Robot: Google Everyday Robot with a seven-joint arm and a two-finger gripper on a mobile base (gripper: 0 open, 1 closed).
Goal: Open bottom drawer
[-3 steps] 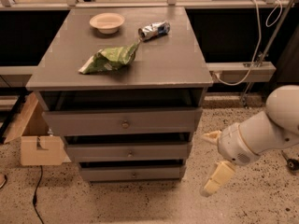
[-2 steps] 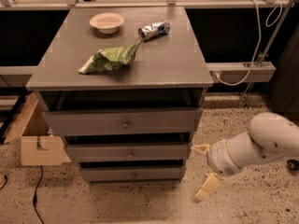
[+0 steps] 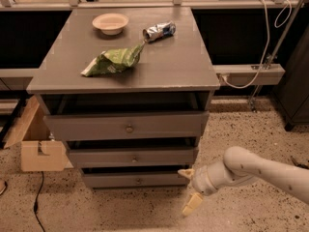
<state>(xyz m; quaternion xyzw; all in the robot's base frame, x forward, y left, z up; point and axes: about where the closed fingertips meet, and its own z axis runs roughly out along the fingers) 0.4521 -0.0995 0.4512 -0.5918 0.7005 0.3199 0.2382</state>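
The grey cabinet (image 3: 120, 76) has three drawers. The bottom drawer (image 3: 111, 180) is the lowest and narrowest front, with a small round knob (image 3: 138, 181) at its middle, and it looks shut. My gripper (image 3: 189, 188) hangs at the end of the white arm, low by the floor, just off the bottom drawer's right end. Its two cream fingers (image 3: 191, 203) are spread apart and hold nothing. One finger points at the drawer's right edge, the other points down at the floor.
On the cabinet top lie a cream bowl (image 3: 110, 22), a crushed can (image 3: 159, 31) and a green chip bag (image 3: 113, 61). A cardboard box (image 3: 38, 146) stands left of the cabinet. A cable (image 3: 36, 202) runs over the speckled floor at the left.
My arm and gripper have moved left and down, from well right of the cabinet to just beside the bottom drawer's right end. The drawers have not moved.
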